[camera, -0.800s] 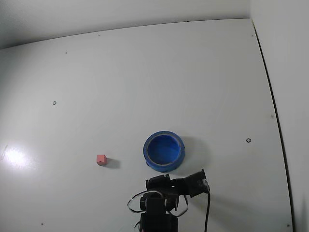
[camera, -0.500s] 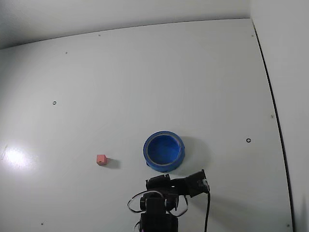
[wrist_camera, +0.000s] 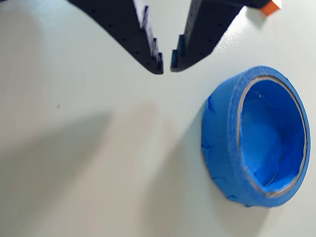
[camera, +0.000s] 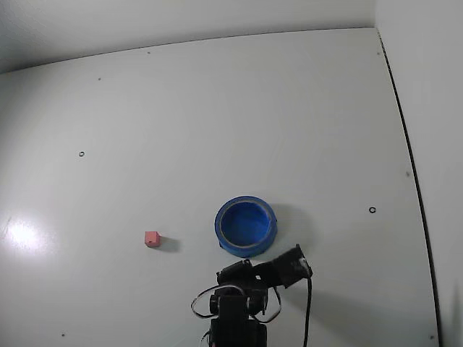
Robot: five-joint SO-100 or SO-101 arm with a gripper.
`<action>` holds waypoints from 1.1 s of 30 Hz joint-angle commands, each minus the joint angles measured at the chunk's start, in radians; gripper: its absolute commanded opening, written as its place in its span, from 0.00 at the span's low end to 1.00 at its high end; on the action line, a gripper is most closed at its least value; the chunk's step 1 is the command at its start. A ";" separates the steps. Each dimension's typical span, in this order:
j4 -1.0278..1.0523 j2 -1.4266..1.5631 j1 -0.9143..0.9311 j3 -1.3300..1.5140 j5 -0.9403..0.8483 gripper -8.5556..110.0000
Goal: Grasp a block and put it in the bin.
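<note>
The black two-finger tool (wrist_camera: 166, 61) hangs nearly closed and empty beside the round blue bin (camera: 245, 225); the small pink cube (camera: 151, 238) sits well apart on the white table (camera: 217, 116).

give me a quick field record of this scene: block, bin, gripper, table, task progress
block: small pink cube on the table, left of the bin in the fixed view, apart from it
bin: round blue container, upright, nothing seen inside
gripper: empty, fingertips nearly together with a narrow gap, beside the bin
table: white surface
task progress: block not yet grasped, not in the bin
</note>
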 commanded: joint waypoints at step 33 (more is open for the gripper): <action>0.006 -1.304 -0.586 -1.351 -0.465 0.29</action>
